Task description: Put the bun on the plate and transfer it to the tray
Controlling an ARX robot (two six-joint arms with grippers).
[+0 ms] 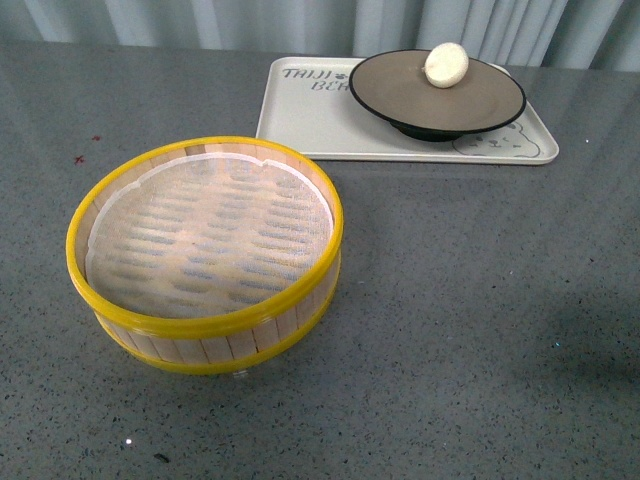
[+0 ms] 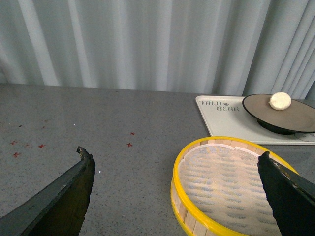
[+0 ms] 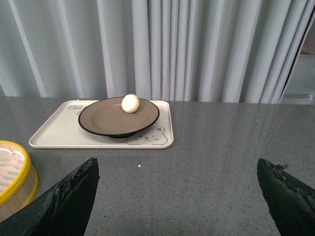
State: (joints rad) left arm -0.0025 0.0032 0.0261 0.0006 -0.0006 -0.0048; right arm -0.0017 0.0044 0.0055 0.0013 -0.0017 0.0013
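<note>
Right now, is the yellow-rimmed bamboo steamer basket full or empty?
Empty. The yellow-rimmed bamboo steamer basket holds only its white mesh liner; the small cream-white bun sits on the brown plate.

On the worktop (image 1: 480, 300) the steamer basket (image 1: 205, 255) stands near and to the left, the tray (image 1: 300, 125) lies behind it to the right, the plate (image 1: 400, 95) rests on the tray, and the bun (image 1: 446, 65) sits on the plate's far side.
</note>
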